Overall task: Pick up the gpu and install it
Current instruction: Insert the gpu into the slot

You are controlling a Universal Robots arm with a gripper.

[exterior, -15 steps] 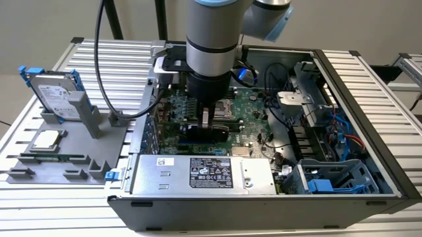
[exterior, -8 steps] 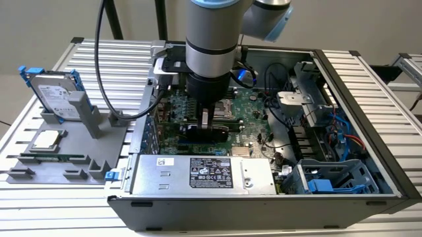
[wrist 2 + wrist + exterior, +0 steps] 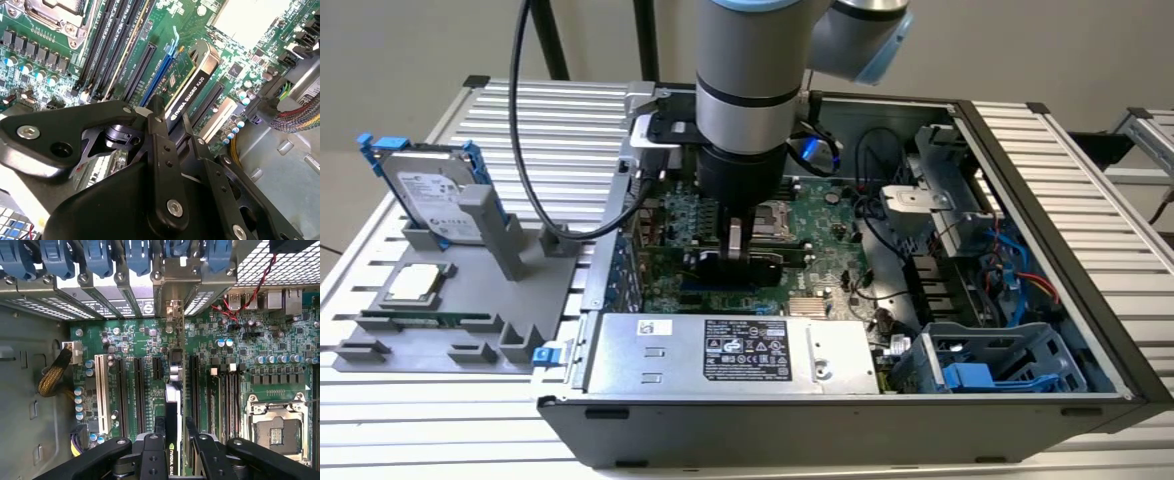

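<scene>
Arm point(image 3: 744, 70): was a thick silver-grey cylinder with a black band and a pale blue ring at the joint.
Wrist: was a black housing below the silver segment.
Cable point(image 3: 520, 120): was black, looping beside the arm.
Gripper point(image 3: 167, 131): had matte black linkage plates and fingers point(image 3: 152, 460) fixed with small silver screws and round pivot bolts.

I see the gpu point(image 3: 192, 85) with a glossy black plastic cooler over green circuit board. The gripper point(image 3: 167, 127) is matt black metal. The case point(image 3: 1067, 210) is bare grey sheet metal.
</scene>
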